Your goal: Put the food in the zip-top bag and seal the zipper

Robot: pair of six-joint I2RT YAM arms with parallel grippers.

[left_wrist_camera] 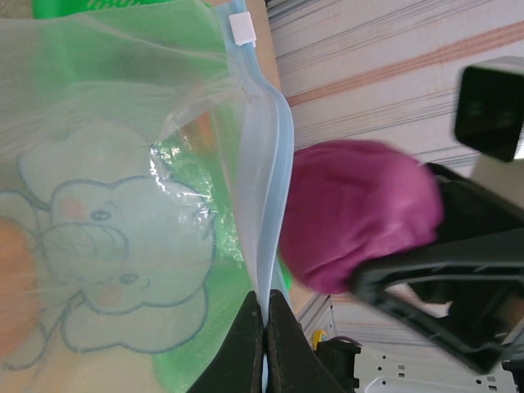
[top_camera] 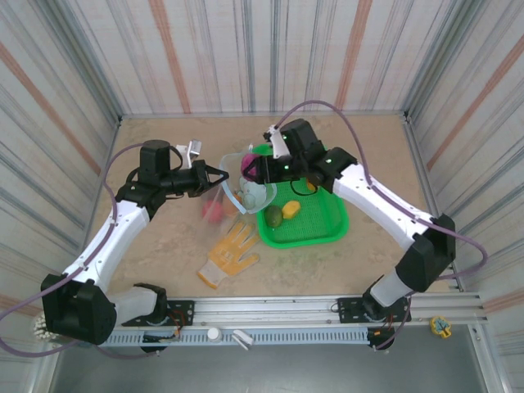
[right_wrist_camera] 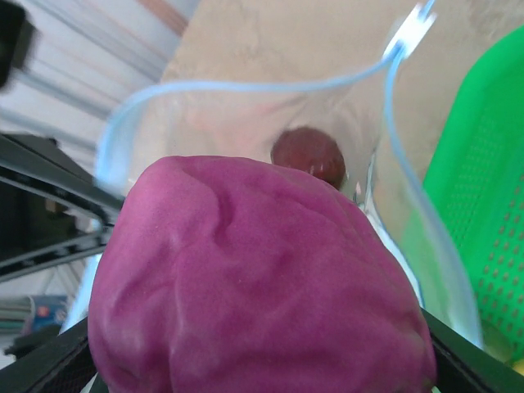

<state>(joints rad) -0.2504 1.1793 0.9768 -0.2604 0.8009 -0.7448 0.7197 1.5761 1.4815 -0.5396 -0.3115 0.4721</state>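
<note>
Shut tight with the left gripper (left_wrist_camera: 264, 299) on the thin pale blue plastic zipper strip (left_wrist_camera: 274, 164) of one clear, crinkly zip-top bag (left_wrist_camera: 123, 123), pinching it right at the fingertips. Beyond those fingertips, on the bag wall: one pale printed cartoon animal (left_wrist_camera: 106, 262). At the far end of the strip: one small white slider (left_wrist_camera: 242, 30).

Bag mouth held open as a loop, just beside and below the right gripper (top_camera: 255, 169).

Spread wide with the right gripper around one wrinkled purple toy fruit (right_wrist_camera: 262, 278), one black finger on each side, clamping it directly over the open mouth. Touching the zipper strip or not: cannot tell.

Past the held fruit, down inside the bag: one glossy dark red toy fruit (right_wrist_camera: 309, 155). From above, on the near side of the left gripper: one reddish piece (top_camera: 213, 210). Whether this is the same fruit or a second one, cannot tell.

On the near side of the right gripper: one bright green mesh plastic basket (top_camera: 332, 233). It holds at least three pieces, one orange piece partly hidden under the right arm, and one green piece (top_camera: 273, 216) and one yellow-orange piece (top_camera: 291, 210), lying just beside each other.

Nearer than both grippers, between them: one yellow-orange work glove (top_camera: 229, 254), flat on the sandy table (top_camera: 176, 246), apart from the bag and the basket.
</note>
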